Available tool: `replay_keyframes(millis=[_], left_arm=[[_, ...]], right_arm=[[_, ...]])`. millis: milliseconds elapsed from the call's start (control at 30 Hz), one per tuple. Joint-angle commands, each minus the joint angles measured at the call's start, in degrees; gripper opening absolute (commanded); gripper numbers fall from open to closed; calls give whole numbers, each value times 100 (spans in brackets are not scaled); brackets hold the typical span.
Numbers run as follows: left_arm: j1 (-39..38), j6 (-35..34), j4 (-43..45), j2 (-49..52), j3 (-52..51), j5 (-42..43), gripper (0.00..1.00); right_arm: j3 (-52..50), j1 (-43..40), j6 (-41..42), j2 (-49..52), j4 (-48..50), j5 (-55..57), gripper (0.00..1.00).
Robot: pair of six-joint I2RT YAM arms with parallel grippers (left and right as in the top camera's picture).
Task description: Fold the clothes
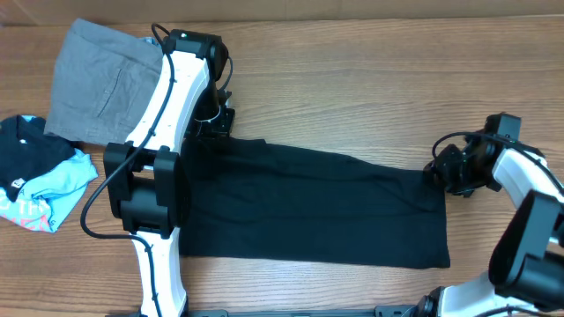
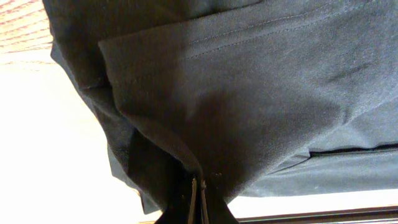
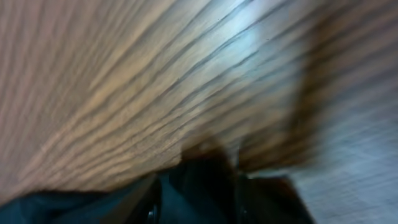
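- Black T-shirt: yours is held up at its upper left corner, the rest lying on the wooden worktop as one long dark band, its long edges running side to side in the overhead view. The left wrist view shows a stitched hem lying over a further layer of the same cloth, so it is at least doubled there.
- Left end effector: you have it at the T-shirt's left end, on the corner of the upper long edge as seen from overhead. In the left wrist view its jaws are fully closed, with a fold of the black cloth pinched between them. The cloth is drawn into a ridge running to the pinch.
- Left arm: it crosses above the T-shirt's left end and hides part of that end from overhead.
- Right end effector: it sits at the T-shirt's opposite end, by the upper right corner. I cannot tell whether it is touching the edge or just beside it. Your right wrist view is blurred, showing wood grain and dark shapes along the bottom. These jaws are partly open, but I cannot tell whether they hold any cloth.
- Grey trousers: folded, beyond the T-shirt's upper left corner, partly under the left arm.
- Black and light-blue garment: bunched, well off the T-shirt's left end, just beside the trousers.
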Motion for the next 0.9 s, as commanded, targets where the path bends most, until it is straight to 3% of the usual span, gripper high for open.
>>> replay_keyframes(millis=[0,67,233,633,867], left_arm=[[-46,72,26,-26,-20,-37,4],[-39,72,35,-26,-20,-37,4],[-37,72,50,-26,-20,-42,4],[-26,107,-195,-66,188,-57,4],[-28,92,-258,-656,229,-63,4]], right_arm=[[-31,4,-254,92,46,-398,35],[-33,4,-256,98,37,-393,34],[7,2,-254,79,48,-437,4],[984,-116,-33,-1082,33,-496,4],[1084,-116,267,-1200,-83,-129,4]])
